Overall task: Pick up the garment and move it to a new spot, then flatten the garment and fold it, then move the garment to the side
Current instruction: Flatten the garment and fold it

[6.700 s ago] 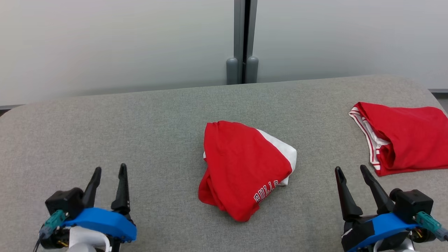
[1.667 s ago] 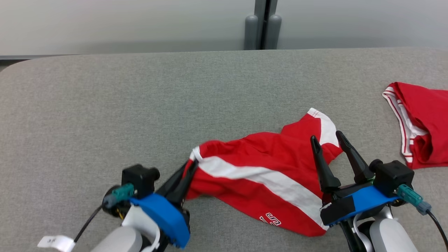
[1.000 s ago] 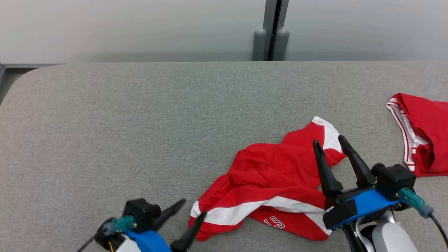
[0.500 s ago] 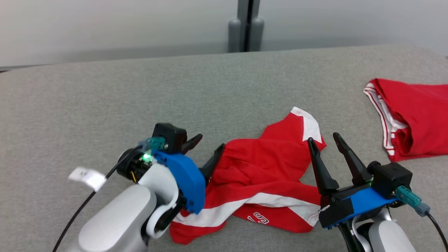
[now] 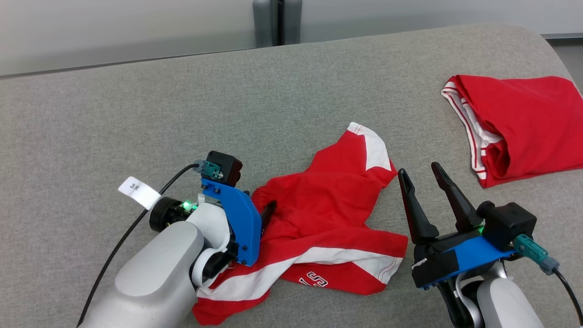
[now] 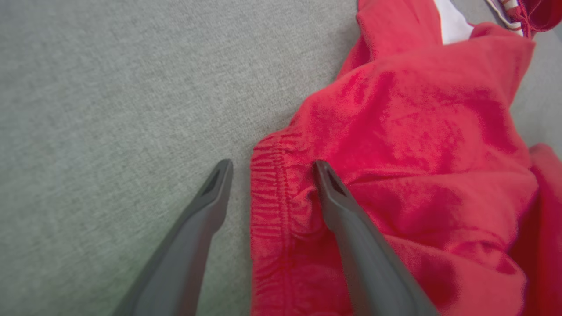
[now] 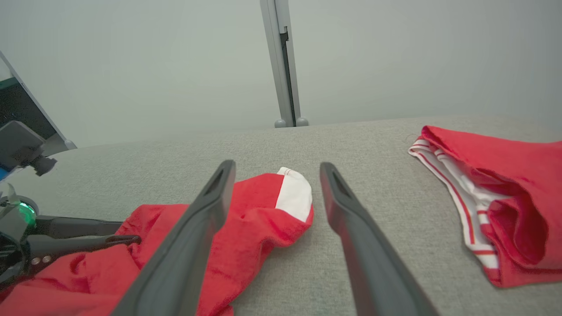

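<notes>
L claw (image 6: 272, 166) let go of the red shorts (image 5: 328, 214) approx 2 s back & has swung in again. Its jaws are wide, astride the elastic waistband (image 6: 268, 193), one finger on fabric, the other over the grey surface (image 5: 136, 114). Shorts lie crumpled mid-surface, not yet flat. R claw (image 5: 418, 169) is also wide & empty, just beside the shorts. Prob. a re-grip for flattening. Second red garment (image 5: 524, 118) sits well apart, on the right.

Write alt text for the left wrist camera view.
The left end effector is open, its two dark fingers straddling the gathered elastic edge of crumpled red shorts. One finger is over the grey fabric surface, the other over the red cloth.
</notes>
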You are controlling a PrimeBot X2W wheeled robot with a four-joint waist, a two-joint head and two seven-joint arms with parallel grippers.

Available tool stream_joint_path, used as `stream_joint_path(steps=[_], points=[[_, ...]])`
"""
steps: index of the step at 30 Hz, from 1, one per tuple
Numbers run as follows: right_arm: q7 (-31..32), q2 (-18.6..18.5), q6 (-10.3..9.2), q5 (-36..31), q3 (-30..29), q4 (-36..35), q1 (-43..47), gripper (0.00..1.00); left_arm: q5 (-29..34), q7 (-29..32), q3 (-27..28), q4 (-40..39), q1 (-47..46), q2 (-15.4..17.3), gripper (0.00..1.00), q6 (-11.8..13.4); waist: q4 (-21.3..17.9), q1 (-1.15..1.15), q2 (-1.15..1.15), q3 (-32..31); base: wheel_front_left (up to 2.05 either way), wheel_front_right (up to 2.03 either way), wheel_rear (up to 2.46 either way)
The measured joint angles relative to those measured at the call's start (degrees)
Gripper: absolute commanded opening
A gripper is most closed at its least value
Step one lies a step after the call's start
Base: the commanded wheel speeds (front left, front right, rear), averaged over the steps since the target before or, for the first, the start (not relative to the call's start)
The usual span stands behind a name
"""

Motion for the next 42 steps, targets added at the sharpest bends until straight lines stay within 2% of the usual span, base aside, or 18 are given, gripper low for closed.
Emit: stream_joint_path(steps=[2,3,4,5,8,14,23,33,34,35,42], points=[[-0.08,0.00,0.00,-0.02,0.02,0.20,-0.01,1.00,-1.00,1.79,-0.03,1.41,0.01,-0.53,1.00,0.00,-0.17,0.00,0.00,-0.03,0.00,0.00,0.00],[-0.10,0.00,0.00,-0.20,0.07,0.26,-0.01,1.00,-1.59,2.41,0.08,1.75,-0.01,-0.71,0.91,0.00,-0.20,0.00,0.00,-0.06,0.00,0.00,0.00],[-0.27,0.00,0.00,-0.51,0.20,0.30,-0.01,1.00,-1.75,2.57,0.13,2.05,-0.09,-0.82,0.29,-0.02,-0.21,0.00,0.00,-0.07,0.00,0.00,0.00],[-0.27,0.01,0.00,-0.62,0.35,0.35,-0.03,1.00,-1.63,2.20,0.25,2.36,-0.17,-0.88,0.00,0.15,-0.20,0.00,0.00,-0.06,0.00,0.00,0.00],[-0.29,0.01,0.00,-1.03,0.63,0.56,-0.14,1.00,-0.18,-2.01,0.74,3.35,-0.30,-1.25,0.00,1.43,-0.05,0.00,0.00,0.03,0.00,0.00,0.00],[-0.33,0.02,0.00,-1.07,0.63,0.67,-0.35,1.00,3.52,-15.13,3.70,4.85,-3.22,-2.26,0.00,4.95,0.50,0.00,0.00,0.13,0.00,0.00,0.00],[-0.20,0.04,0.00,-1.22,0.65,0.34,-0.38,1.00,5.81,-28.31,8.24,8.00,-7.32,-2.13,0.00,9.21,0.53,0.00,0.00,0.42,0.00,0.00,0.00],[0.08,0.04,0.00,-1.33,1.80,0.59,-1.04,1.00,4.89,-34.70,13.56,15.97,-8.57,-0.48,0.00,13.59,-1.00,0.00,0.00,0.42,0.00,0.00,0.00],[0.10,0.04,0.00,-1.33,1.93,0.60,-1.05,1.00,4.57,-34.78,13.86,16.90,-8.65,-0.42,0.16,13.74,-1.18,0.00,0.00,0.38,0.00,0.00,0.00],[0.12,0.04,0.00,-1.33,2.02,0.62,-1.05,1.00,4.15,-34.77,14.01,17.83,-8.65,-0.48,1.00,13.62,-1.34,0.00,0.00,0.35,0.00,0.00,0.00],[0.35,-0.18,0.00,-1.16,1.81,0.83,-1.03,1.00,3.49,-36.28,14.48,21.07,-8.45,-0.74,1.00,9.07,-1.36,0.00,0.00,-0.45,0.00,0.00,0.00]])
